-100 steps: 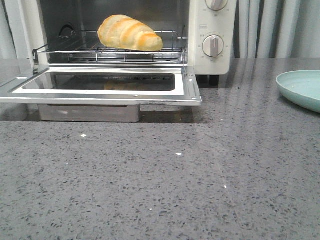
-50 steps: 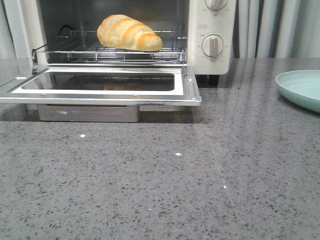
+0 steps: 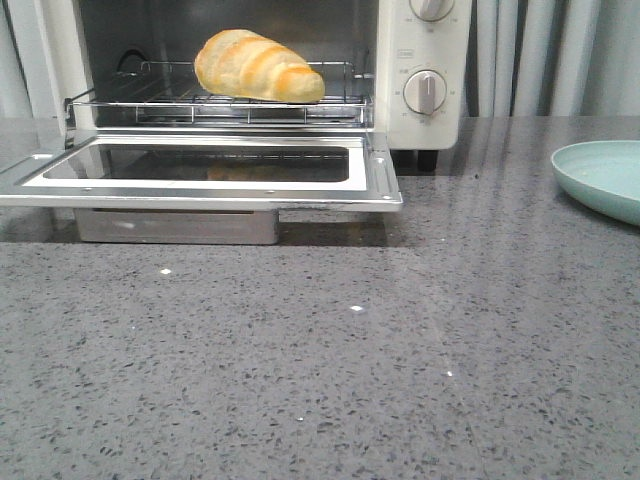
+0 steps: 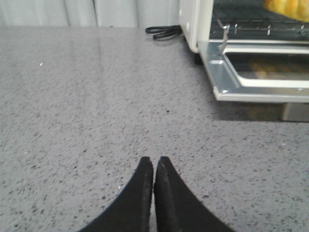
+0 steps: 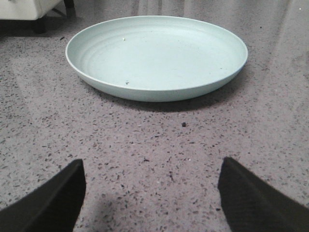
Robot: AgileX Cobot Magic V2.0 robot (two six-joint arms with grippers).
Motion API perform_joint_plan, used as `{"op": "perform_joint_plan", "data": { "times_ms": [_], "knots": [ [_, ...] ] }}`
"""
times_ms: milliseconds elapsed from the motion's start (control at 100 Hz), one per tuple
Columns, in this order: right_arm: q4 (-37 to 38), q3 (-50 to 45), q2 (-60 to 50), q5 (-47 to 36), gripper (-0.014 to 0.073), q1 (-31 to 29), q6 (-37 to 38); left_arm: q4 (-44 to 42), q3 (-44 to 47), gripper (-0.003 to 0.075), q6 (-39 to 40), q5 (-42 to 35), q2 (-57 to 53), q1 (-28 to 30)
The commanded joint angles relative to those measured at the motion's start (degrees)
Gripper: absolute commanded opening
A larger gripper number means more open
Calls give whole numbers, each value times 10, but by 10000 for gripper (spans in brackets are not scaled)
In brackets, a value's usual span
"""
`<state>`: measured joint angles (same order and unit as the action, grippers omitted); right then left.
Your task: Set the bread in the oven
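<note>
The golden-brown striped bread (image 3: 258, 66) lies on the wire rack (image 3: 220, 105) inside the cream-white oven (image 3: 425, 70), whose glass door (image 3: 200, 170) is folded down flat. A corner of the bread also shows in the left wrist view (image 4: 287, 8). My left gripper (image 4: 154, 162) is shut and empty, low over the counter well to the left of the oven door (image 4: 260, 77). My right gripper (image 5: 152, 166) is open and empty, over the counter in front of the pale green plate (image 5: 157, 55). Neither gripper shows in the front view.
The pale green plate (image 3: 605, 178) sits empty at the right edge of the grey speckled counter (image 3: 330, 360). A black cable (image 4: 163, 32) lies behind the oven's left side. The open door overhangs the counter. Curtains hang behind.
Nothing has moved since a second ago.
</note>
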<state>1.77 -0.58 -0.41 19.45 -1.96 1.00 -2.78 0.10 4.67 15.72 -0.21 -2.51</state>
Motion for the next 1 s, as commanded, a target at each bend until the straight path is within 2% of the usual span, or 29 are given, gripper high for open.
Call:
{"op": "perform_joint_plan", "data": {
  "times_ms": [0,140,990],
  "knots": [
    [1,-14,-12,-12,517,1,-3,8,13,-21,-2,-29,-14,8],
    [1,-14,-12,-12,517,1,-3,15,13,-21,-2,-7,-14,8],
    [1,-14,-12,-12,517,1,-3,43,13,-21,-2,-10,-14,8]
  ]
}}
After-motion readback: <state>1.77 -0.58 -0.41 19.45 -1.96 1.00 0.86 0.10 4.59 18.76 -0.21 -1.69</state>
